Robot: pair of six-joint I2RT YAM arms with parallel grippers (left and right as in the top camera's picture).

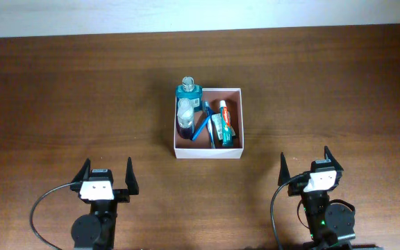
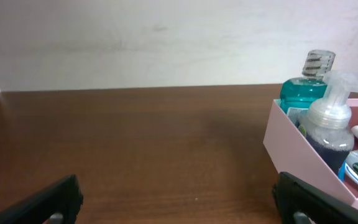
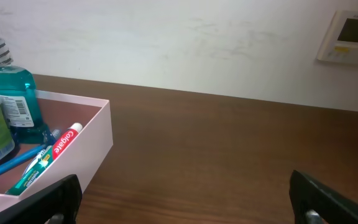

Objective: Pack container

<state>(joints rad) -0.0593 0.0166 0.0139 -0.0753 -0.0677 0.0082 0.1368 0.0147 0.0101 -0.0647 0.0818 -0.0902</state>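
"Brown wood right across that bench (image 1: 61, 104). Both arms sit low at its near edge. How are the fingers?"

"Spread wide, both pairs. The left fingers (image 1: 130, 175) hold nothing, and the right fingers (image 1: 283, 169) are the same. Each pair stands over bare wood."

"And the container?"

"The container (image 1: 207, 154) rests on the bench further back, about mid-width. It's well apart from both arms, a little nearer the right one. Thin white walls, reddish-brown inside."

"What's in it?"

"Along the left side there's a clear pump bottle (image 1: 185, 117) with dark purple liquid in it. Just beside that a blue toothbrush (image 1: 201, 126) lies slantwise. Next is a toothpaste tube (image 1: 221, 123), flat in the right half with its red end toward the far wall. At the far left corner a teal bottle (image 1: 188, 89) stands upright, and its striped cap rises above the rim."

"Behind all that?"

"A pale wall (image 1: 200, 14) runs along the bench's far edge. The right wrist camera shows a small white panel (image 3: 350, 36) mounted on it, off to the right."
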